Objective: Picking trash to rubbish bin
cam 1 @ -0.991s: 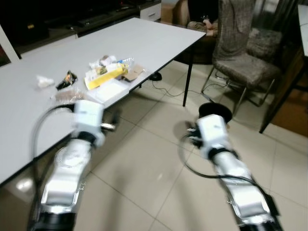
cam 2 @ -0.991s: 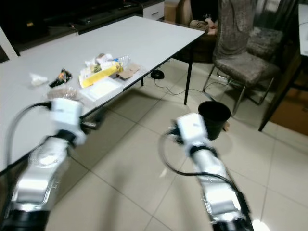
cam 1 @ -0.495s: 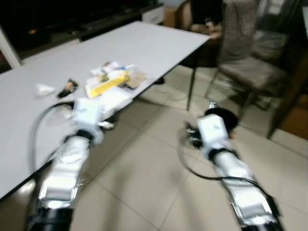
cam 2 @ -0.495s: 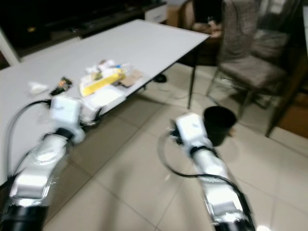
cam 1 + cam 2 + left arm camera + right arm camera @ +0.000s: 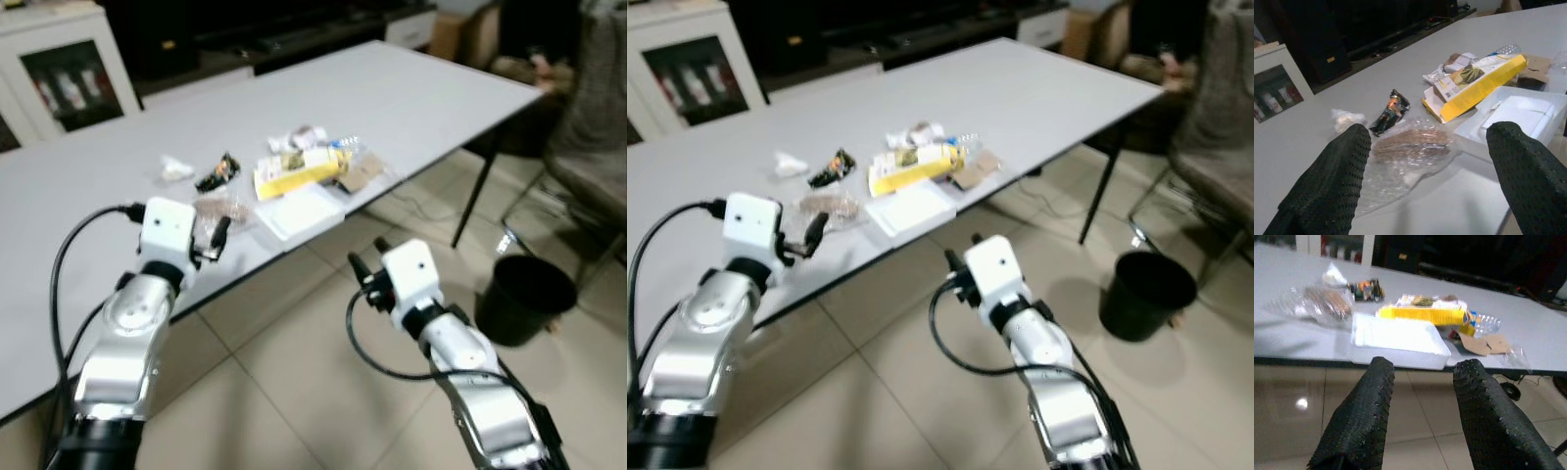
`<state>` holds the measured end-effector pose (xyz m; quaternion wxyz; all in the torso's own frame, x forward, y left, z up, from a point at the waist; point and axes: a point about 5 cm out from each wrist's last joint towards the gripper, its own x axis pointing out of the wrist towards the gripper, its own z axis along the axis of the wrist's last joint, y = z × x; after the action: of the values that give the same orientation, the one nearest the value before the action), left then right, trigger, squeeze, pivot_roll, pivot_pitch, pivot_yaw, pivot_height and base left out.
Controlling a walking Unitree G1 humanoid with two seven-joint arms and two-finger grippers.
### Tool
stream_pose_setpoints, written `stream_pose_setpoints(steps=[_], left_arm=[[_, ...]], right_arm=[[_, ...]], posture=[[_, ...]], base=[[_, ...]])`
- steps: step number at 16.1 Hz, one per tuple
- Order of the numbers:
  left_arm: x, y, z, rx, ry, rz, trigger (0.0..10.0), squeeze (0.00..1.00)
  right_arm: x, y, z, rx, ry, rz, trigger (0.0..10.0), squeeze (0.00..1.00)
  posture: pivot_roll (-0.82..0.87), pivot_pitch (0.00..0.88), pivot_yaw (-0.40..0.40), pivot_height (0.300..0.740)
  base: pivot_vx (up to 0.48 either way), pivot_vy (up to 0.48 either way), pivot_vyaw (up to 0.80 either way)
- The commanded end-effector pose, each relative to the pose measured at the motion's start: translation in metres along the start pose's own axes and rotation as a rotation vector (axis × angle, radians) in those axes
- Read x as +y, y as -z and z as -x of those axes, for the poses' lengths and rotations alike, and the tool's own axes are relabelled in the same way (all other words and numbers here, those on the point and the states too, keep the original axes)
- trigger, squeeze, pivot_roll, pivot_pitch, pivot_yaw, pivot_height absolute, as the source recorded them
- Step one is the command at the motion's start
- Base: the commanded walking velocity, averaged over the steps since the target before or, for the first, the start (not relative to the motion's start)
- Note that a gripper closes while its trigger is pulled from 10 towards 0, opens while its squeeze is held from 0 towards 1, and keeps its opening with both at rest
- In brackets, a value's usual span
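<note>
1. Left gripper (image 5: 217, 238), centre-left, fingers spread apart over the table (image 5: 411, 88) edge.
2. Right gripper (image 5: 364, 266), mid-frame, fingers slightly parted above tiled floor (image 5: 294, 352).
3. Trash, upper centre: crinkled clear bag (image 5: 1410, 152), white foam tray (image 5: 299, 209), yellow box (image 5: 294, 174).
4. One round black bin (image 5: 524, 299), right.

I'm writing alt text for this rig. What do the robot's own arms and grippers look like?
Both arms are glossy silver with rounded segments, each ending in a boxy white wrist block. A black cable loops from each wrist back along the arm. The left gripper and right gripper each have two long black fingers with a dotted, textured surface.
</note>
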<state>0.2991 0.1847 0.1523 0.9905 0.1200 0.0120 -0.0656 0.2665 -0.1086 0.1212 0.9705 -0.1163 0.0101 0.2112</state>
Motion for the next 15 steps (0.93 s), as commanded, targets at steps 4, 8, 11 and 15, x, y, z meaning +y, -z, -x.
stream_pose_setpoints(steps=[4, 8, 11, 15], left_arm=[[0.006, 0.001, 0.002, 0.000, -0.019, -0.008, 10.0, 0.00], [0.001, 0.001, 0.002, -0.001, 0.001, -0.007, 10.0, 0.00], [-0.001, 0.002, 0.000, 0.002, 0.009, -0.006, 10.0, 0.00], [-0.007, -0.001, 0.002, -0.050, 0.068, 0.163, 10.0, 1.00]], right_arm=[[-0.003, -0.011, 0.001, -0.053, -0.023, -0.032, 10.0, 0.00], [-0.005, -0.011, 0.006, -0.060, -0.028, -0.057, 10.0, 0.00], [-0.003, -0.011, 0.009, -0.056, -0.045, -0.064, 10.0, 0.00], [-0.007, -0.013, 0.011, -0.059, -0.047, -0.057, 10.0, 0.00]], posture=[[-0.05, 0.000, 0.019, 0.740], [-0.06, 0.000, 0.020, 0.740], [-0.07, 0.000, 0.021, 0.740], [-0.07, 0.000, 0.019, 0.740]], base=[[0.342, 0.000, 0.00], [0.339, 0.000, 0.00], [0.340, 0.000, 0.00], [0.162, 0.000, 0.00]])
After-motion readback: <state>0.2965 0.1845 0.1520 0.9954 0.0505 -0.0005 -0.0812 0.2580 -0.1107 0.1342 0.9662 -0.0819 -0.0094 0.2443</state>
